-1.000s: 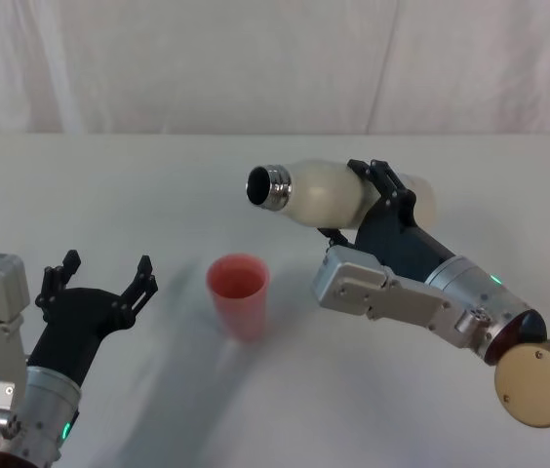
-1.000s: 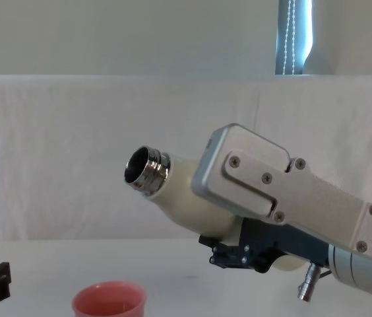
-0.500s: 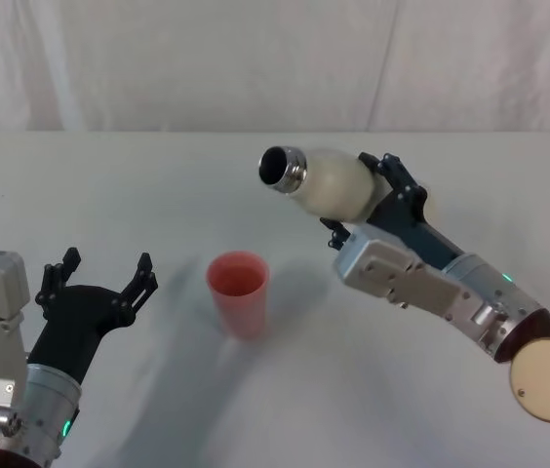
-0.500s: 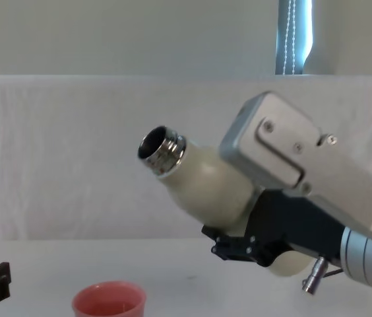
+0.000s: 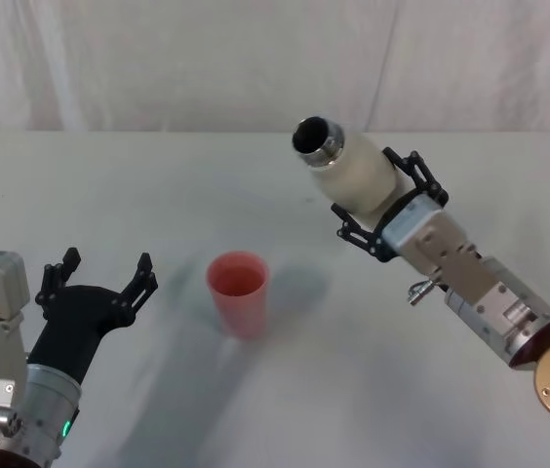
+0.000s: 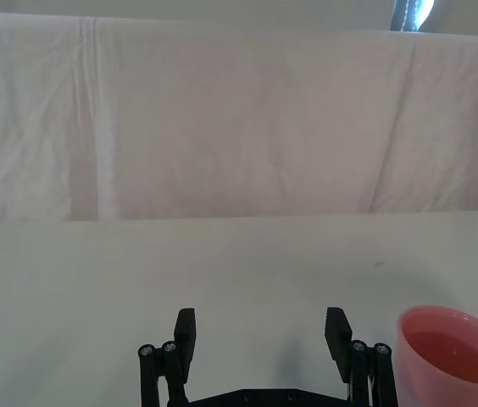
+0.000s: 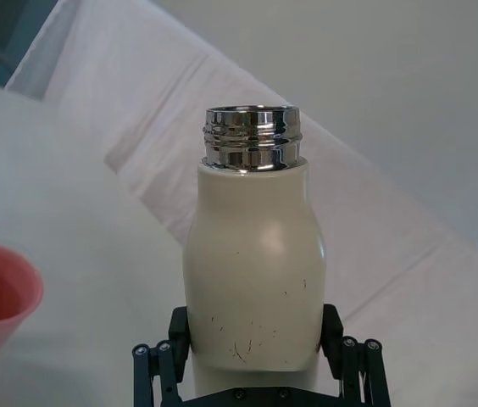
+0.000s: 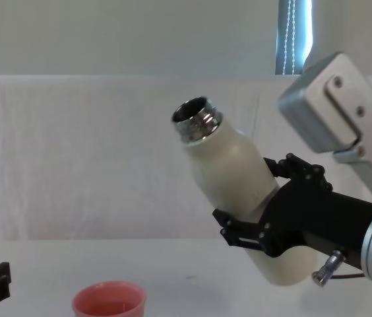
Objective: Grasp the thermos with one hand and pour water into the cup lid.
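Your right tool (image 5: 389, 216) is pinching the thermos (image 5: 353, 173) around its lower body and righting it: a second ago the chrome neck was lying near level over the cup lid (image 5: 239, 292), now it is tilting up and pulling back toward the desk's far right. That reads as the pour ending, since liquid is showing in the cup lid, standing mid-desk toward the near edge. Your left tool (image 5: 98, 277) is idling, fingers spread, by the near-left corner.
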Robot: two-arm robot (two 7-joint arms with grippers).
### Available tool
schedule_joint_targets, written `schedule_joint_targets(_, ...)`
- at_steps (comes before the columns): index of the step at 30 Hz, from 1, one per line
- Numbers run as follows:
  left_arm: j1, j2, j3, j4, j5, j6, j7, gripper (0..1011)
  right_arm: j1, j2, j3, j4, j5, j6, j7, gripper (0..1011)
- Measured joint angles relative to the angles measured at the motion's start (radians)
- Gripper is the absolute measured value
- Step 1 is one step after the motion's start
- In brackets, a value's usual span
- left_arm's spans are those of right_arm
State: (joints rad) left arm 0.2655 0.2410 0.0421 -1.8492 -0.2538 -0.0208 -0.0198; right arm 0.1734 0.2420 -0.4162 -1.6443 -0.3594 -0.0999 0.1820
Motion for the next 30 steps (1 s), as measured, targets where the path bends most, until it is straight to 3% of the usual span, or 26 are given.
schedule_joint_targets(11, 0.000, 0.000, 0.000, 0.000, 0.000, 0.000, 0.000, 1001, -0.033, -0.048, 0.067, 0.026, 0.183, -0.033, 0.019, 948)
schedule_joint_targets(30, 0.000, 0.000, 0.000, 0.000, 0.000, 0.000, 0.000, 1001, -0.054, -0.129, 0.168, 0.106, 0.395, -0.013, 0.009, 948)
